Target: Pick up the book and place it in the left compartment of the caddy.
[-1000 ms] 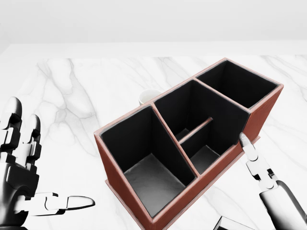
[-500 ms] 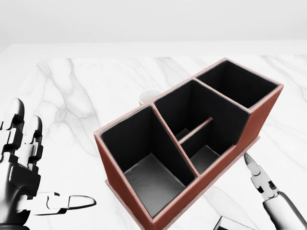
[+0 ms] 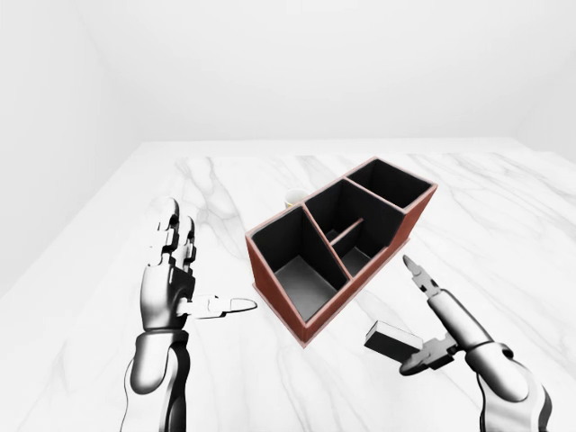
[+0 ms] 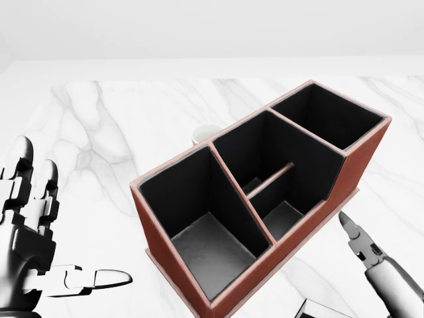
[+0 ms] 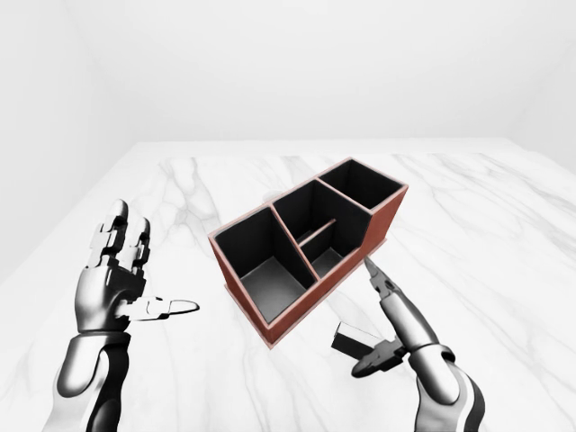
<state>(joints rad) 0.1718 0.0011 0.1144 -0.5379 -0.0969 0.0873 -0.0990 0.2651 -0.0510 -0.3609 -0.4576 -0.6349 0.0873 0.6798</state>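
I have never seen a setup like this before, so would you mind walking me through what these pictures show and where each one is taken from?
These are simulator renders from three cameras on a humanoid robot's head, all looking out over its own arms. The two wider pictures are its left and right eyes; the closer one is the head camera.

On a white marble table stands a red-brown caddy with dark compartments, all of which look empty. A small white cup peeks out beyond it.

The left hand is raised with fingers spread, holding nothing. The right hand sits low, beside the caddy's near right end, one finger stretched out. A dark flat book is at its lower fingers; they are only near its edge, not holding it, but I cannot tell whether it is lifted or lies on the table.
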